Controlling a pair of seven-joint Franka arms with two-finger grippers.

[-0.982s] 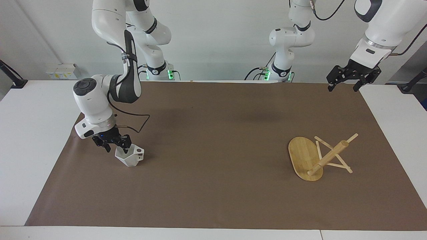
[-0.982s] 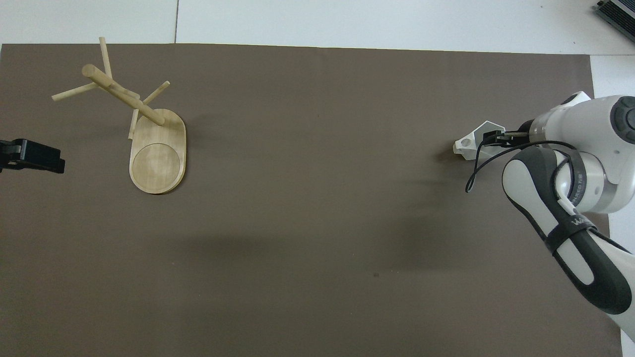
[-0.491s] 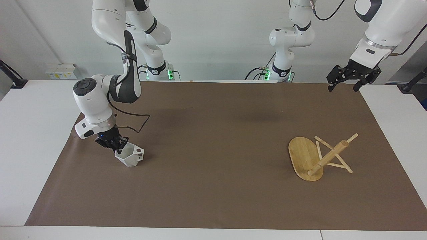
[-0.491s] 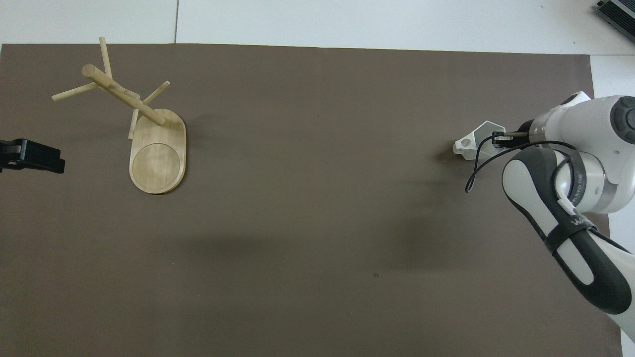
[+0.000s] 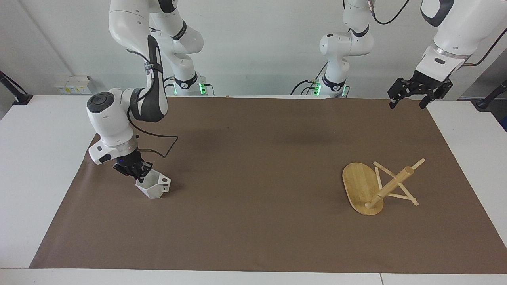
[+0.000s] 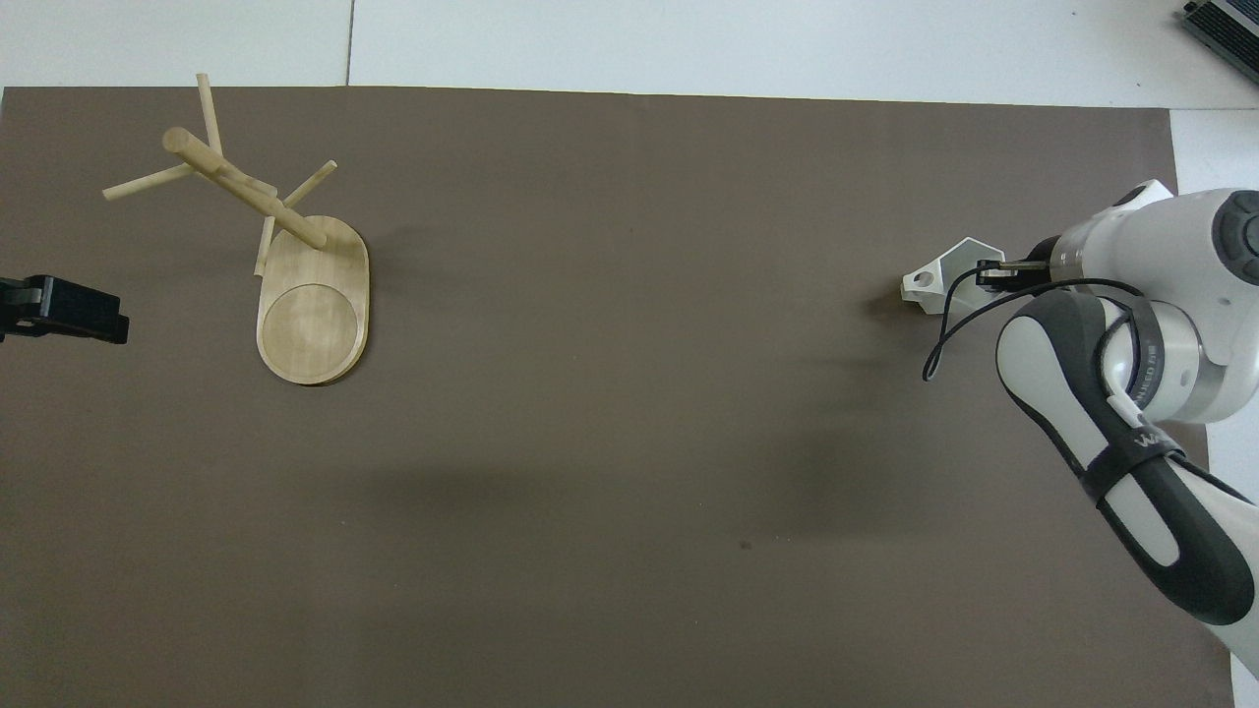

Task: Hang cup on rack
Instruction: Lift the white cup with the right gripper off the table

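The white faceted cup [image 5: 153, 187] [image 6: 936, 280] is at the right arm's end of the brown mat, tilted, its holed handle turned toward the table's middle. My right gripper [image 5: 138, 173] [image 6: 984, 276] is shut on the cup's rim, one finger inside the cup. The bamboo rack [image 5: 376, 186] [image 6: 285, 265] stands at the left arm's end of the mat, with an oval base, a thick post and thin pegs. My left gripper [image 5: 408, 101] [image 6: 59, 310] hangs open in the air over the mat's end beside the rack, and that arm waits.
A brown mat [image 5: 253, 206] covers most of the white table [image 5: 35, 158]. Both robot bases stand at the table's edge nearest the robots. A black cable loops from the right wrist just above the mat beside the cup.
My right gripper went from open around the cup's rim to shut on it. The cup has hardly moved since. The left arm has not moved.
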